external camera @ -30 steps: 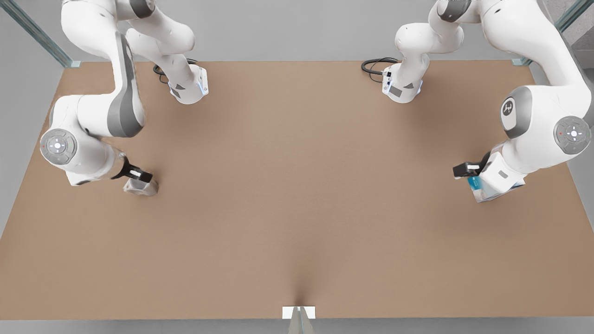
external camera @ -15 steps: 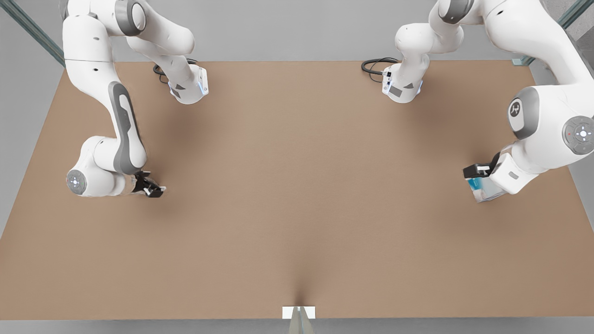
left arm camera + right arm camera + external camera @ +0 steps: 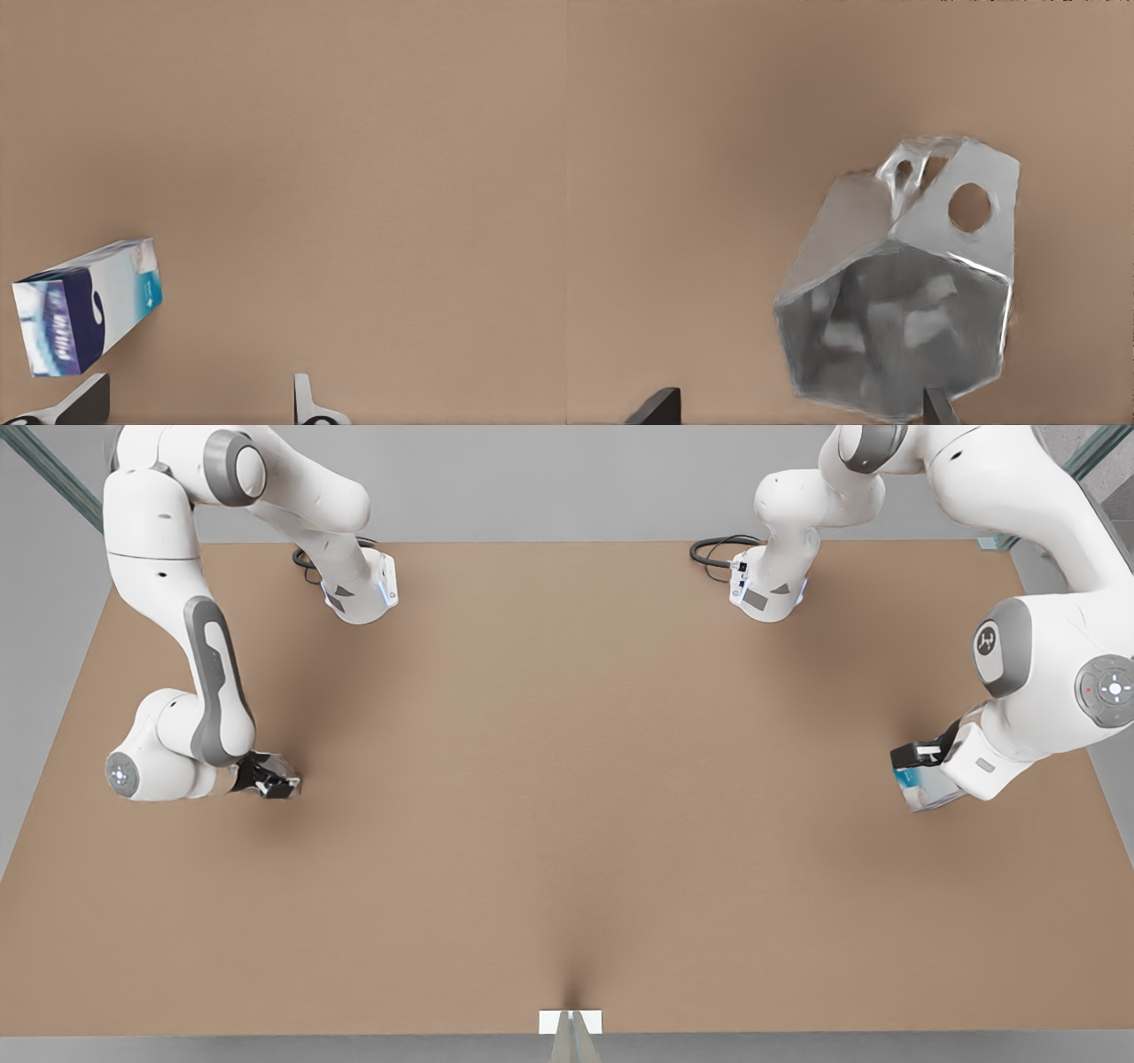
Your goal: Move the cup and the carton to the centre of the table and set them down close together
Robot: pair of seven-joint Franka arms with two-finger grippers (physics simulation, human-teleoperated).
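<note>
Grasping step: left gripper (image 3: pixel 912 766) spread beside the white-and-navy rectangular carton (image 3: pixel 86 305); right gripper (image 3: pixel 270 781) spread over the pale grey faceted cup (image 3: pixel 908 305); closing comes next.

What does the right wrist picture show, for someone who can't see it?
A small pale grey-white faceted cup sits on the plain tan-brown table, seen close from above, its open mouth facing the camera and round holes in its upper wall. The right tool's two dark fingertips stand apart, the left one beside the cup, the right one overlapping its lower right part.
</note>
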